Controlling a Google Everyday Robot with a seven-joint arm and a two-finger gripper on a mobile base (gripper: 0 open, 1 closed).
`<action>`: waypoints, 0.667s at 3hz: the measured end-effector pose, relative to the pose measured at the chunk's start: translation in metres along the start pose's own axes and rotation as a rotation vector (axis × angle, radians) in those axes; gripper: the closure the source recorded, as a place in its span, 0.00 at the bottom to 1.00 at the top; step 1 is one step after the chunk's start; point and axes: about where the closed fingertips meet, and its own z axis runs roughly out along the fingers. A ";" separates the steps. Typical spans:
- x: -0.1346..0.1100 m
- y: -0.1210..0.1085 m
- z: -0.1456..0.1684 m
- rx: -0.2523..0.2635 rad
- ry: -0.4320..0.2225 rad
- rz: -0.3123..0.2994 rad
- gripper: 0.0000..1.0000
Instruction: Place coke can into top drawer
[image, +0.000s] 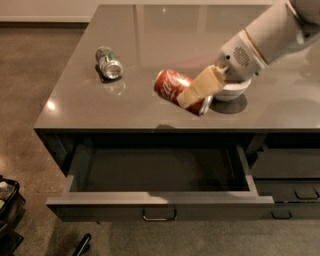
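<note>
The coke can (169, 85), red with white script, lies tilted on its side in my gripper (194, 100) above the grey table top (150, 35), close to its front edge. The gripper is shut on the can, and one tan finger (204, 86) crosses the can's right half. The top drawer (155, 171) is pulled open below the table's front edge, and its dark inside holds nothing. Its grey front panel (160, 201) carries a small metal bar handle (159, 218). The can is above and just behind the drawer's opening.
A green and silver can (108, 62) lies on its side at the table's left. A white bowl (231, 91) stands right behind the gripper, partly hidden by the arm (265, 37). Narrower dark drawers (287, 167) sit at the right. A dark object (7, 210) stands on the floor at left.
</note>
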 end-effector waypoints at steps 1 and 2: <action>0.055 0.019 0.011 -0.008 0.026 0.136 1.00; 0.101 0.014 0.039 -0.029 0.031 0.230 1.00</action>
